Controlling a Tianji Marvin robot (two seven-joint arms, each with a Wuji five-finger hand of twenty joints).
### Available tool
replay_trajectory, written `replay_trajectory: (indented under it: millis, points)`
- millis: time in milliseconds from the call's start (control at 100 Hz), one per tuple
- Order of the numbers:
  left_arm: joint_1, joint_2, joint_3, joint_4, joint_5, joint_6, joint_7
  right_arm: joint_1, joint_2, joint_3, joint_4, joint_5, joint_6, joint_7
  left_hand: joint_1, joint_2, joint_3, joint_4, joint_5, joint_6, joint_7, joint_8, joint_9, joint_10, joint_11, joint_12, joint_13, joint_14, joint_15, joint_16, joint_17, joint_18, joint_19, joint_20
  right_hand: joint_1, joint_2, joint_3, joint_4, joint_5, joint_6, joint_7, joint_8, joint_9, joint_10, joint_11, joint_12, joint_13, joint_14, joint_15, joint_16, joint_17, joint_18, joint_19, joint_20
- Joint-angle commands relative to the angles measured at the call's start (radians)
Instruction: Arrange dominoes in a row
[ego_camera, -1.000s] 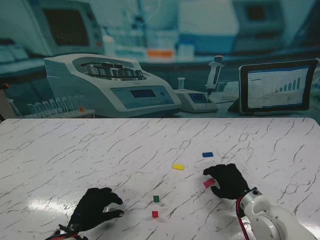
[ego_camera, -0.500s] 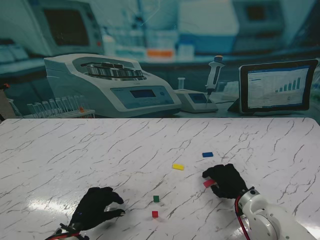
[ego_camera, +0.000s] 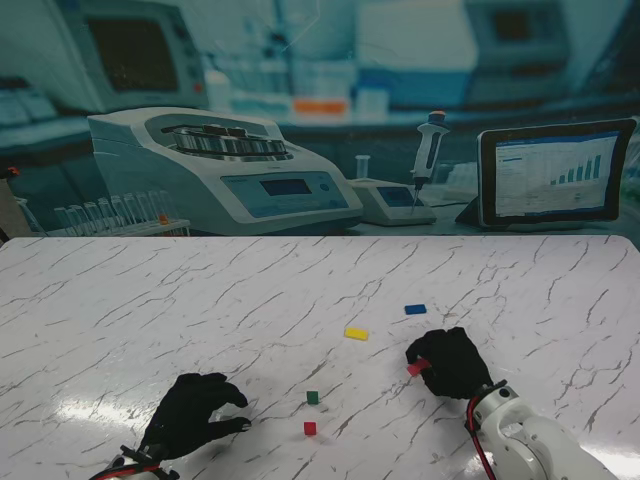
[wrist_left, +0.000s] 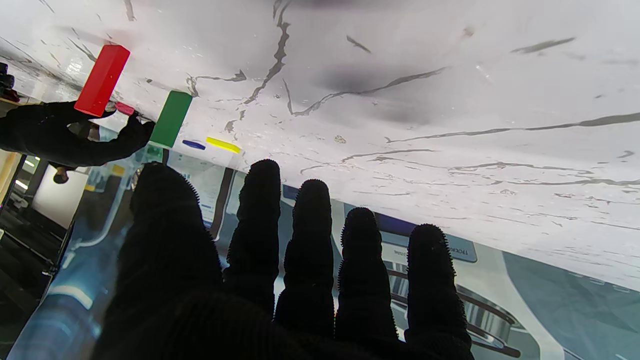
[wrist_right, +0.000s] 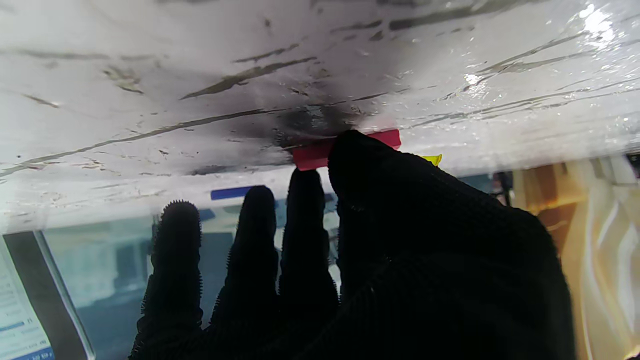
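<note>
Looking down from the stand, the white marble counter (ego_camera: 150, 300) carries five small dominoes. The right hand (ego_camera: 452, 362) rests palm-down with its fingertips on the pink-red domino (ego_camera: 416, 368), which lies flat at the hand's left edge; whether the fingers actually pinch it or only press on it cannot be told from here. Farther from me lie the yellow domino (ego_camera: 356, 333) and, beyond it to the right, the blue domino (ego_camera: 415, 309), both flat and well apart from each other. Nearer to me, between the two hands, the green domino (ego_camera: 313, 397) and the red domino (ego_camera: 310, 428) stand upright, near one another but not touching. The left hand (ego_camera: 190, 415) hovers just above the counter well to their left, fingers curled loosely and spread, holding nothing.

Along the left wrist, the fingers (wrist_left: 310, 235) are extended and apart with nothing between them. The red domino (wrist_left: 101, 80) and green domino (wrist_left: 171, 119) stand on end, side by side with a gap. Past them the yellow domino (wrist_left: 223, 145) and blue domino (wrist_left: 193, 144) lie flat, and the right hand (wrist_left: 60, 135) shows with a bit of pink at its fingertips.

Along the right wrist, the thumb (wrist_right: 365, 160) covers part of the pink-red domino (wrist_right: 312, 156), which lies flat on the counter (wrist_right: 150, 75); the other fingers are spread. A yellow corner (wrist_right: 433, 159) and the blue domino (wrist_right: 235, 192) show behind.
</note>
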Motion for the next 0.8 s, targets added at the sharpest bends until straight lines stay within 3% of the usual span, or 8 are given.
replay_trajectory:
  millis: [0,70,200,310,550,790]
  points:
    - [0.011,-0.004,0.001,-0.008,-0.005,-0.017,-0.011,-0.012,-0.010,-0.012,0.017,-0.005,0.001,-0.003,-0.011,0.009,0.020,0.019,0.006,-0.009,0.011,0.014,0.023,-0.020,0.019,0.011,0.014,-0.028,0.013,0.003,-0.002,-0.010,0.008,0.009,0.057,-0.068,-0.026,-0.089,0.049,-0.047,0.149,0.020,0.021,-0.006,0.033,0.018,0.004,0.010,0.022,0.001,0.004,0.028,0.025,-0.010]
    - [0.012,-0.004,0.000,-0.011,-0.005,-0.016,-0.012,-0.010,-0.011,-0.015,0.021,-0.005,0.002,-0.013,-0.007,0.012,0.022,0.019,0.008,-0.009,0.013,0.015,0.025,-0.019,0.020,0.012,0.016,-0.028,0.014,0.004,-0.002,-0.010,0.009,0.010,0.066,-0.067,-0.021,-0.091,0.048,-0.056,0.208,0.049,0.010,-0.007,0.097,0.049,0.002,0.015,0.030,0.005,0.002,0.029,0.033,-0.014]
    - [0.014,-0.004,0.000,-0.013,-0.007,-0.014,-0.014,-0.006,-0.014,-0.024,0.034,0.000,0.006,-0.038,0.004,0.016,0.024,0.018,0.009,-0.013,0.016,0.015,0.026,-0.021,0.020,0.012,0.017,-0.030,0.014,0.004,-0.002,-0.007,0.011,0.011,0.080,-0.064,-0.012,-0.091,0.027,-0.064,0.287,0.139,-0.063,0.021,0.270,0.181,-0.017,0.042,0.059,0.019,0.002,0.030,0.046,-0.022]
    - [0.016,-0.004,-0.001,-0.016,-0.008,-0.012,-0.017,-0.006,-0.015,-0.025,0.036,0.000,0.008,-0.046,0.025,0.013,0.020,0.007,0.010,-0.018,0.021,0.014,0.029,-0.020,0.021,0.012,0.018,-0.031,0.015,0.005,-0.001,-0.005,0.013,0.012,0.084,-0.060,-0.009,-0.091,0.006,-0.063,0.319,0.202,-0.091,0.039,0.343,0.268,-0.024,0.056,0.079,0.027,0.005,0.031,0.050,-0.024]
    - [0.019,-0.004,-0.002,-0.022,-0.008,-0.006,-0.022,-0.008,-0.016,-0.024,0.039,0.003,0.006,-0.056,0.082,0.006,0.003,-0.019,0.011,-0.029,0.032,0.008,0.032,-0.020,0.024,0.012,0.022,-0.031,0.016,0.006,0.000,-0.003,0.016,0.013,0.082,-0.061,-0.004,-0.090,-0.023,-0.051,0.382,0.305,-0.118,0.062,0.452,0.397,-0.022,0.080,0.132,0.053,0.011,0.031,0.058,-0.025]
    - [0.020,-0.004,-0.003,-0.025,-0.008,-0.002,-0.025,-0.014,-0.018,-0.019,0.036,0.012,0.000,-0.048,0.113,0.004,-0.012,-0.031,0.009,-0.035,0.045,0.001,0.035,-0.022,0.026,0.013,0.024,-0.031,0.017,0.007,0.000,-0.001,0.018,0.014,0.081,-0.059,-0.001,-0.088,-0.036,-0.030,0.413,0.344,-0.103,0.102,0.493,0.449,0.017,0.120,0.193,0.087,0.034,0.043,0.070,-0.024]
